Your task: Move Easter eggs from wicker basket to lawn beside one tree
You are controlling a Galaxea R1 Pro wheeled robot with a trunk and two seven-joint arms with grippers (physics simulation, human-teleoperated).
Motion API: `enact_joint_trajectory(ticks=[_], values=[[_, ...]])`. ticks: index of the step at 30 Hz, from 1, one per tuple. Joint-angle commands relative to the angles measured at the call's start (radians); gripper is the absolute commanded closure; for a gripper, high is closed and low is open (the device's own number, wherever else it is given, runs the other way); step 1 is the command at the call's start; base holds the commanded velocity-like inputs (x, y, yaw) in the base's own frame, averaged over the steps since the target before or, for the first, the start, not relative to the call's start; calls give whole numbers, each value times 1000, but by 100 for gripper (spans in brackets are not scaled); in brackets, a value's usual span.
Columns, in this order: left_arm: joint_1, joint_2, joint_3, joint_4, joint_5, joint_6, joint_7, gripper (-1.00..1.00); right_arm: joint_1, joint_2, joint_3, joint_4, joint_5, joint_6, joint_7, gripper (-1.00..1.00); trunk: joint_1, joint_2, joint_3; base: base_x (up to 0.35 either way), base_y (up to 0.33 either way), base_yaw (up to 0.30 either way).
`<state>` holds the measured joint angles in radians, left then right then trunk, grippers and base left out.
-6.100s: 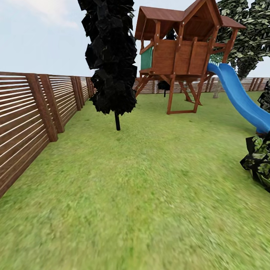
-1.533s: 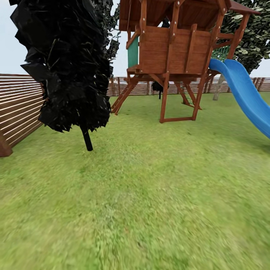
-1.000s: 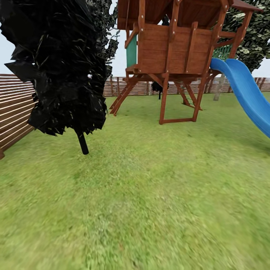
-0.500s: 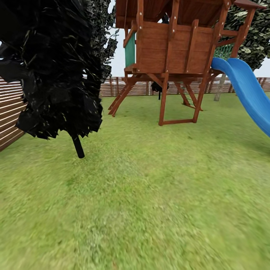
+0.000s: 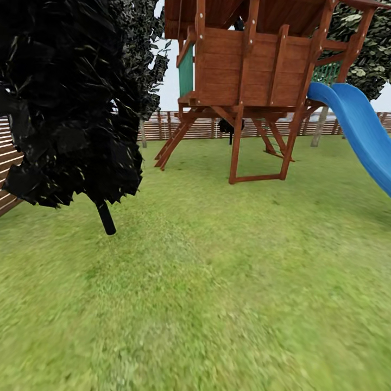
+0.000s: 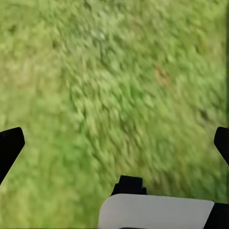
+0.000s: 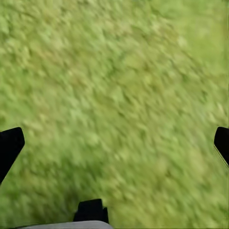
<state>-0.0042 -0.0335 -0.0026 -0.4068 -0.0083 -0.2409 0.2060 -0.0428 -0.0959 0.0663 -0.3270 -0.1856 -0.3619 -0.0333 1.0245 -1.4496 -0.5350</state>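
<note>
Grass of the lawn [image 6: 119, 90] is seen between the widely spread fingertips of the left gripper [image 6: 114, 138]; the same bare lawn lies between those of the right gripper [image 7: 114, 138], equally wide, nothing held. Farther off, the head view adds a dark cypress [image 5: 70, 103], a wooden playset [image 5: 250, 70], a blue slide [image 5: 358, 127], then the slat fence [image 5: 206, 125].
</note>
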Motion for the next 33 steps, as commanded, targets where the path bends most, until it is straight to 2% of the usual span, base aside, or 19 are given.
enact_joint_trajectory(ticks=[1,33], values=[[0,0,0,0,-1,-3,4,-100,-1,-1,7,0,-8,-3,-3,-100,1,0,-1,308,-113,0],[0,-3,1,0,-2,-1,4,-100,-1,-1,7,0,-8,-3,-3,-100,1,0,-1,249,-123,0]])
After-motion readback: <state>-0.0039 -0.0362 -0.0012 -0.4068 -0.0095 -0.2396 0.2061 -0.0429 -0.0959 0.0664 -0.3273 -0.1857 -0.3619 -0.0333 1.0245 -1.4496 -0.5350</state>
